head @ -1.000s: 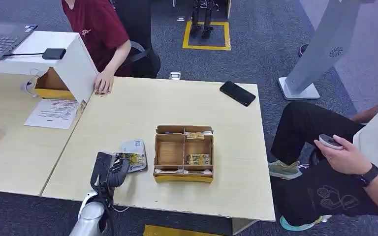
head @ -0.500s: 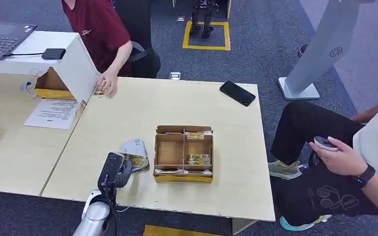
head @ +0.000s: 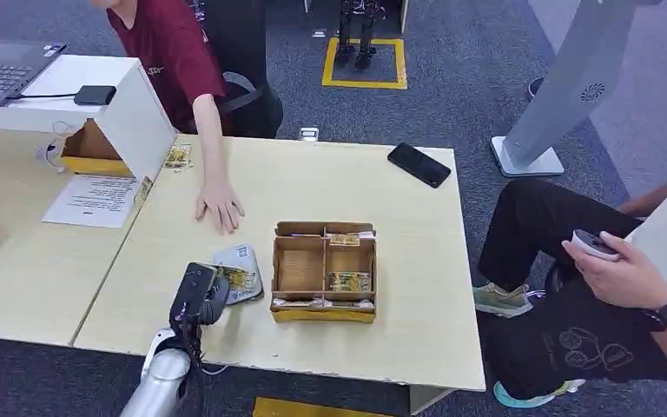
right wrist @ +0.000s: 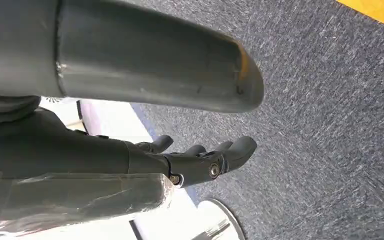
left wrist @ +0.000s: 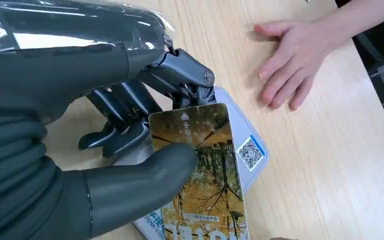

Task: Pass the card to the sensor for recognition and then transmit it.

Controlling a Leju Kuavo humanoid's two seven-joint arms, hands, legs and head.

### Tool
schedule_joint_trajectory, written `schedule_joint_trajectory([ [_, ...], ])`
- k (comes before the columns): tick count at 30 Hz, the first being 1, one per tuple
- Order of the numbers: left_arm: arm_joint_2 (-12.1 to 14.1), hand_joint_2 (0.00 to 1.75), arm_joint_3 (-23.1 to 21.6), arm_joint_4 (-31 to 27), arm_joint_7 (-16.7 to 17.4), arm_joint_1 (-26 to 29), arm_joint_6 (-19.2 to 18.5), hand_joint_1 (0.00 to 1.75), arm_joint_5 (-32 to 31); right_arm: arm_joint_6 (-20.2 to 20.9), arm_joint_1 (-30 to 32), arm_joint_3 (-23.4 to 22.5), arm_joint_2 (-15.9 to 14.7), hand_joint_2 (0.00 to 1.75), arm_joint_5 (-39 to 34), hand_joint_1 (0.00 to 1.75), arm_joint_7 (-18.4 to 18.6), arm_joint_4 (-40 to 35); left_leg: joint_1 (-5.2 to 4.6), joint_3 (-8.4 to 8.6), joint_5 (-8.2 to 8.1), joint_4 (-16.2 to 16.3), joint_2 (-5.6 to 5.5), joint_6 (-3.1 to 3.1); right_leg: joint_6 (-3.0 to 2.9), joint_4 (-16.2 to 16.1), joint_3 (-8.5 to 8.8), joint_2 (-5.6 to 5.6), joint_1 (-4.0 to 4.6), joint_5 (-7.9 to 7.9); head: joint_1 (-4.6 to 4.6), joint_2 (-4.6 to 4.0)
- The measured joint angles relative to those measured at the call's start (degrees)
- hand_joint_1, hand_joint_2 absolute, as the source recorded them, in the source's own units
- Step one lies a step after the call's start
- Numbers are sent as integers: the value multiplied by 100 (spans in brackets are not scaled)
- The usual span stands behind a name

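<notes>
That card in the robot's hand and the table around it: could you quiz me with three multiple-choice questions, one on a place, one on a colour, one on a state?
1. Where does the black phone lie?
A. far right part of the table
B. inside the cardboard box
C. on the laptop

2. What colour is the card mostly?
A. plain blue
B. yellow-gold
C. red

3. What is the left hand doing?
A. hanging empty
B. pressing the phone
C. holding the card

Answers: 1 A, it lies near the table's far right corner. 2 B, golden trees cover it. 3 C, thumb and fingers pinch it.
</notes>
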Motion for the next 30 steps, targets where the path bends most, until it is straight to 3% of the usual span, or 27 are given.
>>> schedule_joint_trajectory([
  [15, 452, 175, 260, -446, 144, -295, -258, 175, 26, 9, -2, -42, 0, 0, 118, 0, -35, 0, 0, 0, 3, 0, 0, 3, 0, 0, 0, 0, 1, 0, 0, 0],
  [30, 557, 175, 284, -177, 280, -483, -74, 175, -522, 42, -8, -136, 9, 0, 238, 0, -35, -7, 0, -2, 3, 0, 0, 4, 1, 0, 0, 1, 0, 1, 0, 0],
])
